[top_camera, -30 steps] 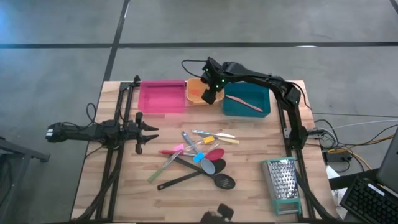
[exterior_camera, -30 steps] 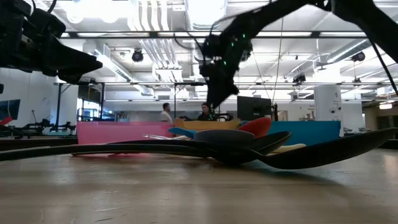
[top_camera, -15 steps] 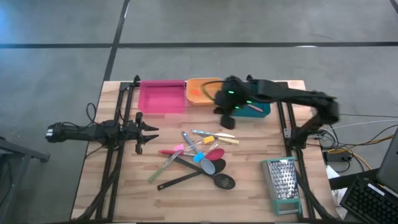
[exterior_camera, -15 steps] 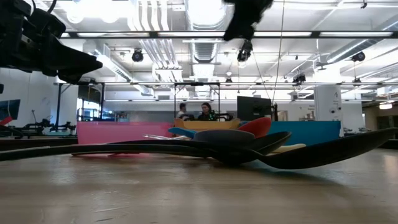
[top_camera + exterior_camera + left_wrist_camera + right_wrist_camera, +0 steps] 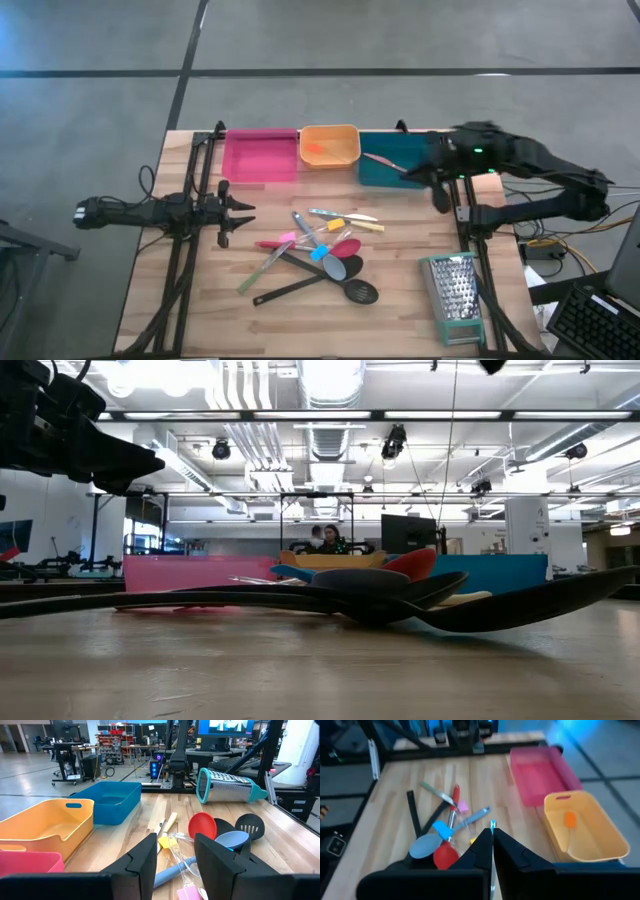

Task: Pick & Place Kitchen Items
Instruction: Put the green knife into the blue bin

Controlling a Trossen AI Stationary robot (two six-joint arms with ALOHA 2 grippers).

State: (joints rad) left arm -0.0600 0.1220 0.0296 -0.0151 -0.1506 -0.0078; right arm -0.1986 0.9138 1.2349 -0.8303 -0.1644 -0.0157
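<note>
The kitchen items lie in a loose pile (image 5: 320,250) on the middle of the wooden table: black slotted spoons, a red spoon (image 5: 202,826), a grey-blue spoon (image 5: 423,845), and pink, yellow and blue pieces. An orange piece (image 5: 569,820) lies in the orange bin (image 5: 330,132), and a slim utensil (image 5: 392,165) lies in the teal bin (image 5: 375,177). My right gripper (image 5: 439,198) hangs shut and holds nothing, at the teal bin's right end, above the table. My left gripper (image 5: 245,212) stands open left of the pile, its fingers pointing at it.
A pink bin (image 5: 260,157) stands at the back left beside the orange one. A metal grater with green trim (image 5: 455,292) lies near the table's right front corner. Bare wood lies between my left gripper and the pile, and along the near edge.
My right gripper has left the space over the orange bin. It has swung toward the table's right edge, to the teal bin's right end, and has risen out of the low view. My left arm and the pile have kept still.
</note>
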